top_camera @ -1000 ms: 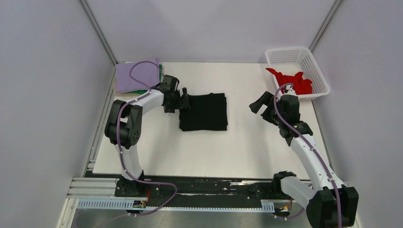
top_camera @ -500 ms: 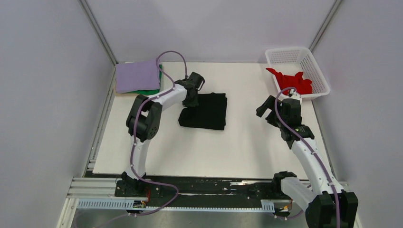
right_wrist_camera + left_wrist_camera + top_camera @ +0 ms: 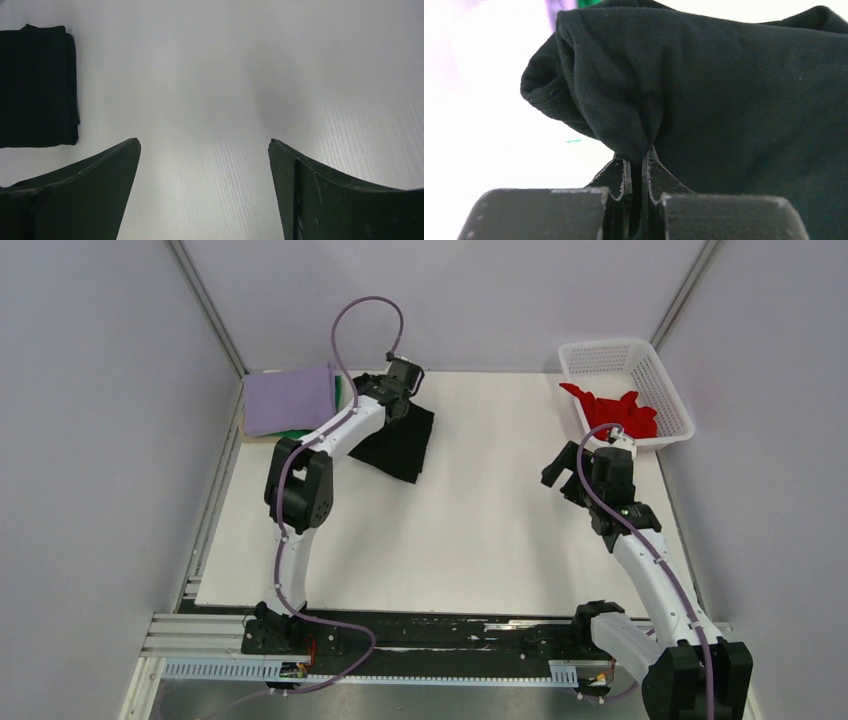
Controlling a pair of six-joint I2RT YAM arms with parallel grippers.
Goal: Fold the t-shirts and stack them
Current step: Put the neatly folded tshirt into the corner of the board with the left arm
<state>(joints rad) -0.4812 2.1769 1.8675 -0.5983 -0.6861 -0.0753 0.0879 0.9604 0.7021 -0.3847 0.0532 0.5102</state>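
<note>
Top view: folded black t-shirt (image 3: 400, 443) partly raised off counter (image 3: 480, 530), pinched by left fingers (image 3: 393, 408), likely bound for lilac t-shirt (image 3: 290, 398) stack; red t-shirt (image 3: 612, 410) waiting in basket (image 3: 612, 358).
Left wrist: fingers clamped on bunched black cloth, background washed out.
Right wrist: right fingers (image 3: 80, 190) spread wide, empty.

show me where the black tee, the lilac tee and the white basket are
black tee (image 3: 407, 445): top external view, middle of the dark cloth.
lilac tee (image 3: 288, 400): top external view, centre of its folded top face.
white basket (image 3: 612, 362): top external view, bare lattice at its far end.
</note>
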